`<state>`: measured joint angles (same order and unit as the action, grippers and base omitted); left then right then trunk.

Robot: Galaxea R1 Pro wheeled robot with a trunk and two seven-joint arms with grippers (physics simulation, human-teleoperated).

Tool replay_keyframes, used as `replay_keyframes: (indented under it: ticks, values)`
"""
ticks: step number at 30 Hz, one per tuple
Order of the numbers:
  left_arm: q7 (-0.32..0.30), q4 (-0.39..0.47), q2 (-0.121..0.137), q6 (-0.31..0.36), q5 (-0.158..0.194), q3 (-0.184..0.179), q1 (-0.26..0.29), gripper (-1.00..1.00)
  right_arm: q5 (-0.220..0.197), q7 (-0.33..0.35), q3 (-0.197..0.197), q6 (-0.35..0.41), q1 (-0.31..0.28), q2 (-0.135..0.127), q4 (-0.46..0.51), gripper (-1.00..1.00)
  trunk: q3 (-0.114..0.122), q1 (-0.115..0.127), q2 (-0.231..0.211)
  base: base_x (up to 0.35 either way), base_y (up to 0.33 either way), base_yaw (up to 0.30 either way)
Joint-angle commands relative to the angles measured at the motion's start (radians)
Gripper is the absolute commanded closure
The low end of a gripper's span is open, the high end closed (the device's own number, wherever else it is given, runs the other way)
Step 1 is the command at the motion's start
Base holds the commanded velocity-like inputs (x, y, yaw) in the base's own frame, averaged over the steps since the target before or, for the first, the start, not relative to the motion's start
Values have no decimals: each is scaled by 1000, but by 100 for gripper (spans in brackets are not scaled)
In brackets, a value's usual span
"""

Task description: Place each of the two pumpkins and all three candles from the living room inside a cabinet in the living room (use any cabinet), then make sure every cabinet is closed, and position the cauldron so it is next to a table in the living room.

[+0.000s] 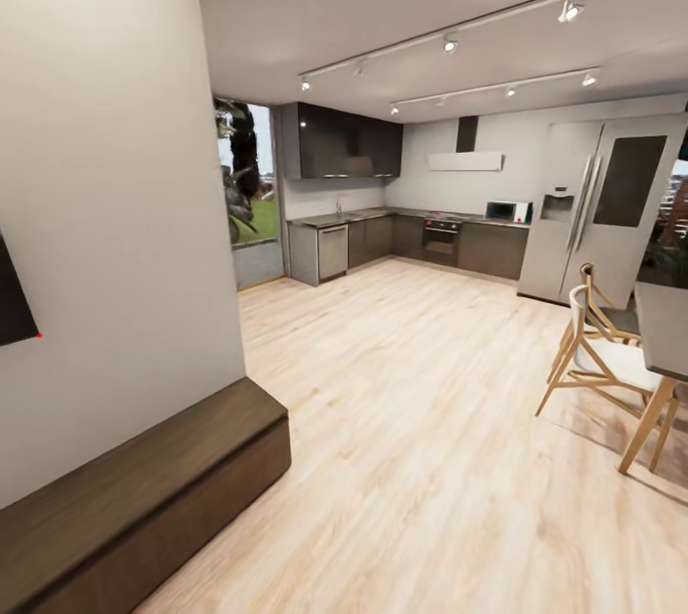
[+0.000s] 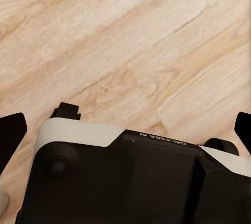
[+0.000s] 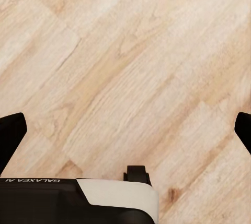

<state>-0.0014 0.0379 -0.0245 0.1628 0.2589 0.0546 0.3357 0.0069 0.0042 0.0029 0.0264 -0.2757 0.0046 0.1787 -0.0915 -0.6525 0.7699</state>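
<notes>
The long, low, dark brown cabinet (image 1: 143,490) runs along the white wall at the lower left of the head view, and its plain front panels look shut. The pumpkins, candles, cauldron and the low table are out of view. In the left wrist view my left gripper (image 2: 126,129) is open, its dark fingertips (image 2: 10,132) far apart over the wood floor and my own white-and-black base (image 2: 130,177). In the right wrist view my right gripper (image 3: 126,130) is also open, with nothing between its fingertips (image 3: 10,135) but floor.
A taller table (image 1: 669,328) with wooden chairs (image 1: 597,347) stands at the right. The kitchen with dark cupboards (image 1: 349,144) and a grey fridge (image 1: 602,203) fills the far end. Light wood floor (image 1: 401,404) stretches ahead. A dark panel (image 1: 13,301) hangs on the left wall.
</notes>
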Motion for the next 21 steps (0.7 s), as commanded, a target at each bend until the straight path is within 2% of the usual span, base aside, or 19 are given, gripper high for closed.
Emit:
replay_keyframes:
  ticks: [1,14,21]
  values:
    - [0,2,0,6,3,5,0,-100,1,0,0,3,0,0,1,-100,-2,-1,1,262,0,0]
    - [0,2,-1,6,3,5,0,-100,1,0,0,3,0,0,1,-100,-2,-1,1,269,-5,0]
    - [0,2,-1,6,3,5,0,-100,1,0,0,3,0,0,1,-100,-2,-1,1,282,-105,0]
